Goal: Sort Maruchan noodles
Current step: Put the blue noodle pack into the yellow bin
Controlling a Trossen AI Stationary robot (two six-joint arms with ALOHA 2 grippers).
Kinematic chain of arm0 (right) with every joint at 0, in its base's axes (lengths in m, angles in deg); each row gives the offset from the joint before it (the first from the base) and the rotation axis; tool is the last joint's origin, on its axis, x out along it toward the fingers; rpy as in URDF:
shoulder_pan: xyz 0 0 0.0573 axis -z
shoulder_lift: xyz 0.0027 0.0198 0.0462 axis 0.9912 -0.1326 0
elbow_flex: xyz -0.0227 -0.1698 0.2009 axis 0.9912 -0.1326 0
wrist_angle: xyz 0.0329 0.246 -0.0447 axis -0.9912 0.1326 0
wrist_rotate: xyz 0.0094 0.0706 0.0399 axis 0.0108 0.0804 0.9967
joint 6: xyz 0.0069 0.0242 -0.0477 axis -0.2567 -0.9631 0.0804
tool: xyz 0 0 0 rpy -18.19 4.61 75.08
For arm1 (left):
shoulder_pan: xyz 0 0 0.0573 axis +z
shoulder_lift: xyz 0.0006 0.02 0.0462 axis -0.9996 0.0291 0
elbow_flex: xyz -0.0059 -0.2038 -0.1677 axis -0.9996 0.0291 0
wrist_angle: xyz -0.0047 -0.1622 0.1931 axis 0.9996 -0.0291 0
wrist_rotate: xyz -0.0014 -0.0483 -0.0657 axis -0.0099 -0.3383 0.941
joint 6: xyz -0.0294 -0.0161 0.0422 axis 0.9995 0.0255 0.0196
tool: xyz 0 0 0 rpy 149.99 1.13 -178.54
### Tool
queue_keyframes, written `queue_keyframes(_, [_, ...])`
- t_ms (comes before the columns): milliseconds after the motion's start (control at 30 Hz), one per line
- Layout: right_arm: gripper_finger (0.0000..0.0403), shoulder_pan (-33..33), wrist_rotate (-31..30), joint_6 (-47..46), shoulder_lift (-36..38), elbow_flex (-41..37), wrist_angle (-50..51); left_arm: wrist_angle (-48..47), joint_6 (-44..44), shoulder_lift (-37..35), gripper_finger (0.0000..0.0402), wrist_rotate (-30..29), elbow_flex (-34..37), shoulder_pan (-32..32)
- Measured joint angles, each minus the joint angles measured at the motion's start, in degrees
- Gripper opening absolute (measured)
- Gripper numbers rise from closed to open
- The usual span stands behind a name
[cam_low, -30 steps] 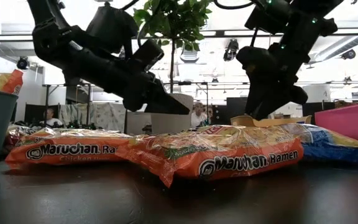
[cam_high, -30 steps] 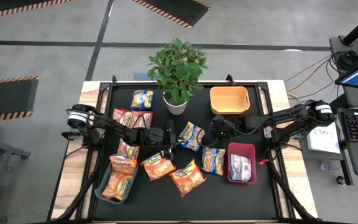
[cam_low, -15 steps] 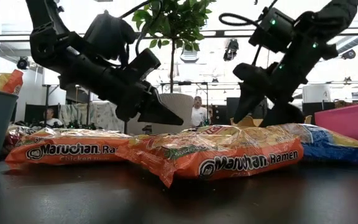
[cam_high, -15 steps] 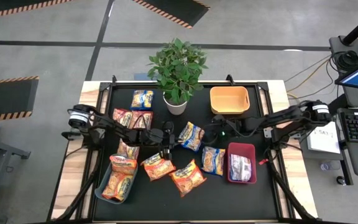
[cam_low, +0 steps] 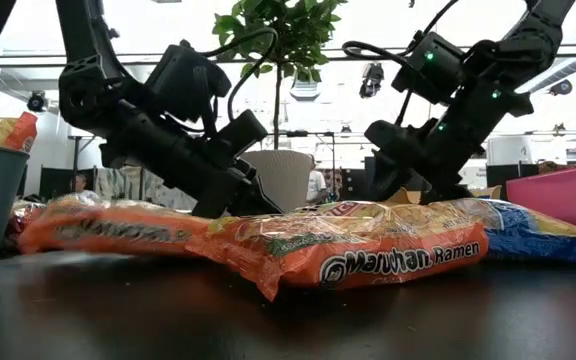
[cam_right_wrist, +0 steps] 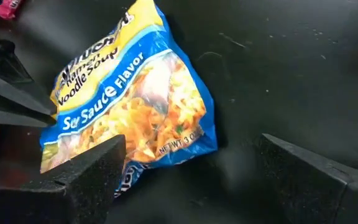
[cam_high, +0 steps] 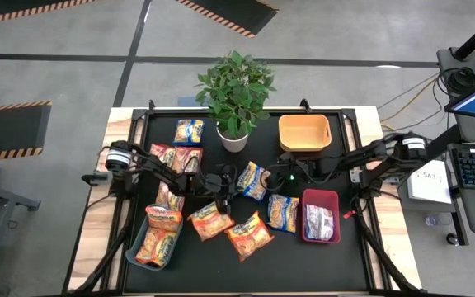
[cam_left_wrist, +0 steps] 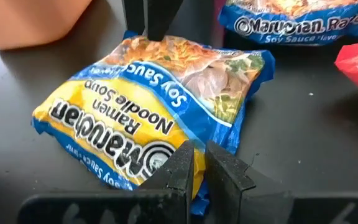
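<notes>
A blue-and-yellow Maruchan noodles packet (cam_high: pixel 254 180) lies flat on the black table mid-way between my two grippers. My left gripper (cam_left_wrist: pixel 199 171) is shut, low at the packet's left end (cam_left_wrist: pixel 166 163). My right gripper (cam_right_wrist: pixel 197 168) is wide open, low at the packet's right end (cam_right_wrist: pixel 166 134), with one finger (cam_right_wrist: pixel 89 168) over that end and the other (cam_right_wrist: pixel 319 171) over bare table. Other orange, red-pink and blue-and-yellow packets lie around them. In the low view both grippers reach down behind the orange packets (cam_low: pixel 368 250). My left gripper's shut fingertips (cam_left_wrist: pixel 185 165) stand at the packet's sealed end edge (cam_left_wrist: pixel 194 186), slanting down from the table's left. Whether they touch it I cannot tell. My right gripper comes slanting down from the table's right. I cannot tell whether its finger over the packet's end touches the wrapper.
A potted plant (cam_high: pixel 233 99) stands at the far middle and an orange bin (cam_high: pixel 305 132) at the far right. A red bin (cam_high: pixel 320 216) holds one packet. A grey-blue bin (cam_high: pixel 155 243) at the near left holds orange packets. Loose packets (cam_high: pixel 250 235) lie near the front.
Both grippers have come down toward the blue-and-yellow packet, the left one also moving toward the table's right and the right one tipping from pointing down to slanting toward the left. The packet has stayed on the table.
</notes>
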Motion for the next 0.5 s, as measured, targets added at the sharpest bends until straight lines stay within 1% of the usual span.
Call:
queue_keyframes(233, [0.0354, 0.00, 0.25, 2.30, -3.59, 0.27, -9.04, -1.20, 0.98, 0.04, 0.0024, -0.25, 0.07, 0.11])
queue_keyframes(367, [0.0353, 0.00, 2.28, 4.11, -5.62, 0.55, -15.82, -1.42, 1.14, 0.04, 0.0024, -0.27, 0.07, 0.11])
queue_keyframes(500, [0.0340, 0.00, 4.39, 4.80, -7.80, 0.55, -21.00, -1.37, 1.07, 0.06, 0.0024, -0.27, 0.11, 0.11])
